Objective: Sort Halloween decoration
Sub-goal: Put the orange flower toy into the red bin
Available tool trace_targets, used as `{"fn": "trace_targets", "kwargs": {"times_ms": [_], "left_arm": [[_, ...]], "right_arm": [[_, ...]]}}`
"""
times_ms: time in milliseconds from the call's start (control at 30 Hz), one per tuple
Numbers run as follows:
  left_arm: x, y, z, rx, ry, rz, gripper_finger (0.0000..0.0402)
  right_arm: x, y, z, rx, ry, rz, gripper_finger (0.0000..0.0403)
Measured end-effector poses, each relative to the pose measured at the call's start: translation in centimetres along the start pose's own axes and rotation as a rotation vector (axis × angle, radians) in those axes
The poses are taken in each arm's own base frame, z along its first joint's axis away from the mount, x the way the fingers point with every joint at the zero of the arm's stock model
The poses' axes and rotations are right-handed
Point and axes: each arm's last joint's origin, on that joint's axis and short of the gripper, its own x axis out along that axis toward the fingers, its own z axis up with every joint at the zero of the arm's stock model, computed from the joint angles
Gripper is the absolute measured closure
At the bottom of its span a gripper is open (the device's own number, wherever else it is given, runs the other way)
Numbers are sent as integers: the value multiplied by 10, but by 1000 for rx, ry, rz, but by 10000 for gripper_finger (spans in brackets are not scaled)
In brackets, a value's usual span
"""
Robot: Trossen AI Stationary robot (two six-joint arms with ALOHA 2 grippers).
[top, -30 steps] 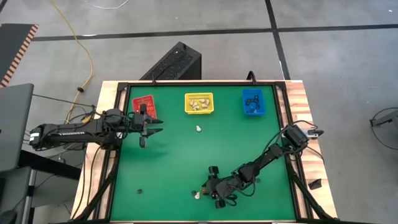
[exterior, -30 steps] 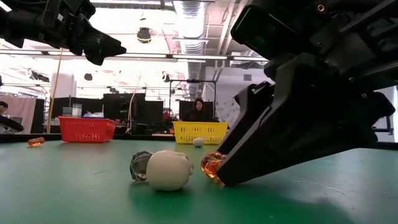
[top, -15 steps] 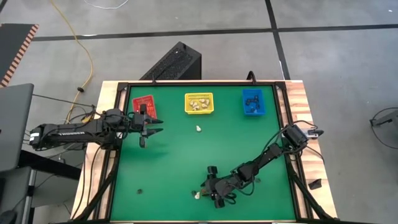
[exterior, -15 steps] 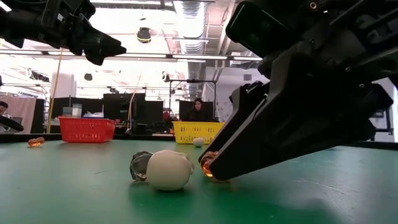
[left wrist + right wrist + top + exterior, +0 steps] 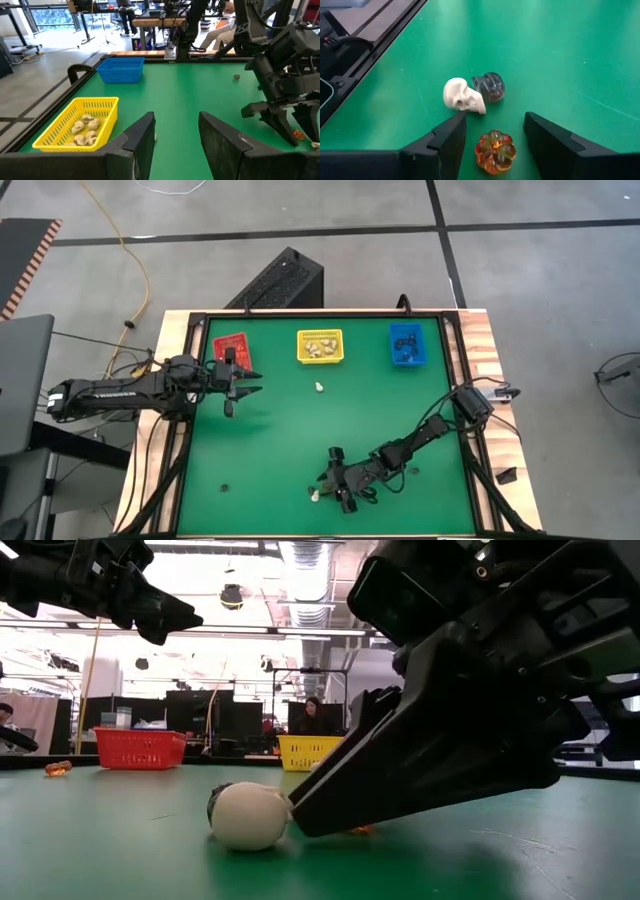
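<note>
The right pincer [image 5: 494,131] is lowered to the green desk [image 5: 300,430] near its front edge, fingers spread around a translucent orange pumpkin trinket [image 5: 495,151]. A cream-white skull trinket [image 5: 463,96] touches a dark translucent skull trinket [image 5: 489,85] just beyond. The left pincer [image 5: 246,382], fingers spread, hovers beside the red rectangular bin [image 5: 231,344].

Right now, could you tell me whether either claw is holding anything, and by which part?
Nothing is held. The right claw is open around the orange pumpkin on the table, not gripping it; the left claw hangs open and empty.
</note>
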Motion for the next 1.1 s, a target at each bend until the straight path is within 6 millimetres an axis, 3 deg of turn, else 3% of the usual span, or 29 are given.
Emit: {"fn": "trace_targets", "kwargs": {"times_ms": [567,767,900,1100], "left_arm": [[0,0,0,2,0,0,259],[0,0,0,1,0,0,259],[0,0,0,0,0,0,259],[0,0,0,1,-3,1,259]], "right_arm": [[-9,6,0,-27,57,-28,270],[-15,2,11,-96,32,-68,275],[-25,-15,29,-155,6,-132,274],[-29,-71,79,-213,-107,-274,292]]}}
